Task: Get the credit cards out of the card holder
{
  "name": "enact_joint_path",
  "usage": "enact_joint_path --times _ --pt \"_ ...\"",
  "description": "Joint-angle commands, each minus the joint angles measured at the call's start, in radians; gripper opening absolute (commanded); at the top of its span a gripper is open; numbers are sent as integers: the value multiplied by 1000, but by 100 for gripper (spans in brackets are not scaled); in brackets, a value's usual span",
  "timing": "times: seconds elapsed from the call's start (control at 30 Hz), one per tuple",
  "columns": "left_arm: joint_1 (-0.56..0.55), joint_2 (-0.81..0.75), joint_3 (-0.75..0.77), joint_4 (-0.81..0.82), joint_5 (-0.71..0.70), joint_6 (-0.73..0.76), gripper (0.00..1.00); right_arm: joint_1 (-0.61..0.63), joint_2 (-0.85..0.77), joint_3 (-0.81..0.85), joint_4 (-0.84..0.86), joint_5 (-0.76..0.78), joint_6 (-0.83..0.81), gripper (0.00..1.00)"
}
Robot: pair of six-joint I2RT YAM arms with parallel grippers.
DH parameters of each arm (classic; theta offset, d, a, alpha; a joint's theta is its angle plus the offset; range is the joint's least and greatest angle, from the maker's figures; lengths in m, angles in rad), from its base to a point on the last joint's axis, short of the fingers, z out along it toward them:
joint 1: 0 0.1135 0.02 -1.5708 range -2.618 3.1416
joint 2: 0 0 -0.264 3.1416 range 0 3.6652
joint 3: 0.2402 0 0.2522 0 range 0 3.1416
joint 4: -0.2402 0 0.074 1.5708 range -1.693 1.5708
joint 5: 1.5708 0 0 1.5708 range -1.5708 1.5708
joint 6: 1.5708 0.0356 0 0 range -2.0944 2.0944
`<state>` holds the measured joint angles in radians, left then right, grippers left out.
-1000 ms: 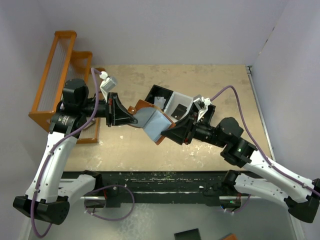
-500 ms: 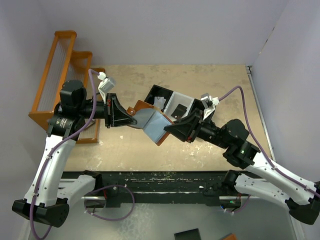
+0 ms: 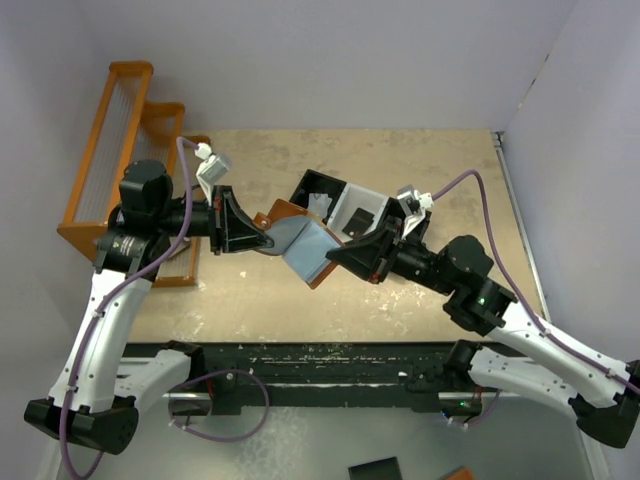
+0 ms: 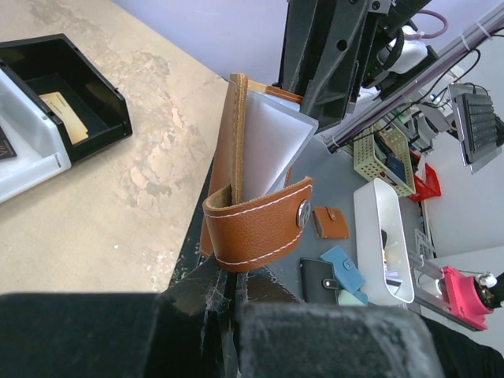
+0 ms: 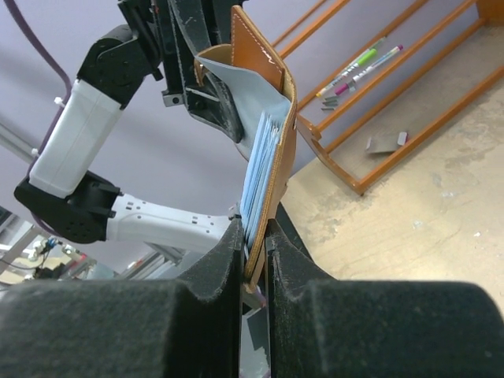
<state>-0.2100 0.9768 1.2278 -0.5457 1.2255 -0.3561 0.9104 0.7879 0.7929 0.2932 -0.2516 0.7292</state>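
Left arm (image 3: 97, 325): rises from its base at the near left, elbow bent, forearm pointing right across the table.
Left gripper (image 3: 258, 240): fingers pressed together on one end of the card holder (image 3: 300, 246).
Right arm (image 3: 530, 335): stretches from the near right toward the left and away from the base.
Right gripper (image 3: 336, 256): fingers clamped against both sides of the card holder's opposite edge.
Grippers: face each other, near but not touching.

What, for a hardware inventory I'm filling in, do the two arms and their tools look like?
Both the left arm and right arm have white shell links joined by black cylindrical joints. A purple cable runs along each to a white plug near the wrist. The left tool and right tool are black, wedge-shaped and two-fingered.
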Motion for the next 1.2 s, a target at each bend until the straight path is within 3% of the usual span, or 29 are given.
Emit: enact_joint_path --times 0.0,0.13,0.3,0.4,0.47,0.57,0.6,0.67,0.77,0.8,0.93,1.03,1.17 --pt "0 -10 -4 66 13 -24 0 5 20 59 -37 32 -28 8" --pt "0 -15 -10 77 39 -28 0 6 31 67 -105 150 -11 10" --pt "0 -23 -41 70 40 0 0 7 41 10 37 176 55 25" --pt "0 -20 -47 44 33 34 0 8 61 4 81 162 74 27" --pt "0 -15 -50 32 26 52 0 10 74 12 88 161 76 24" --pt "0 -11 -49 -1 -10 106 0 14 77 36 43 183 60 8" --pt "0 -7 -45 -19 -37 147 3 15 74 45 8 200 55 0" --pt "0 3 -36 -69 -133 221 35 16 69 62 -56 244 51 0" --pt "0 13 -13 -130 -349 351 54 17 78 94 -172 324 73 0" --pt "0 7 -16 -130 -385 383 65 17 87 102 -192 334 81 0" --pt "-34 -23 -66 -49 -334 393 94 37 159 144 -210 346 107 0" --pt "-148 -4 -84 -60 -358 396 99 56 230 193 -219 361 122 0" --pt "-160 -2 -142 -48 -403 432 99 82 320 264 -212 370 136 0"
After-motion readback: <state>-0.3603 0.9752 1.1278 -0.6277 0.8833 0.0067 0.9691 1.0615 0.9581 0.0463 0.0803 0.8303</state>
